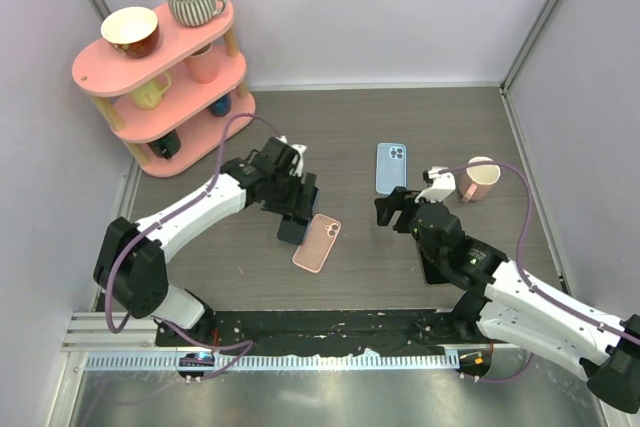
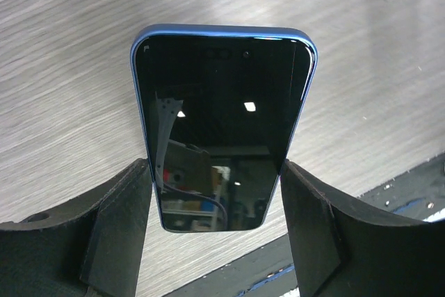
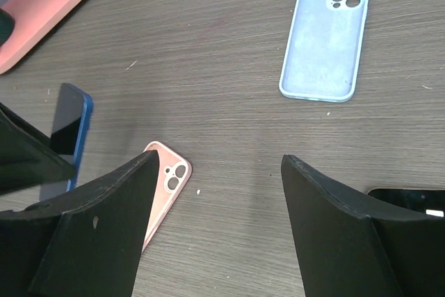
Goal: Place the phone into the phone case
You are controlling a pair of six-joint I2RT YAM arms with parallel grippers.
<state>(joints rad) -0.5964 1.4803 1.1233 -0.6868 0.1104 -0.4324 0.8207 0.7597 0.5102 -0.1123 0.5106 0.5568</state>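
One blue phone (image 2: 219, 137) sits clamped by its long edges in the left gripper (image 2: 215, 172), above the table (image 1: 400, 117) and just beside the pink case (image 1: 317, 242). The blue case (image 1: 391, 167) lies farther right, near the right gripper (image 3: 219, 161), whose jaws are wide apart and empty.

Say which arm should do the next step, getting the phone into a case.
Left. The left gripper is shut on the blue phone, with the pink case lying just beside it. The right gripper is open and empty, farther from that case.
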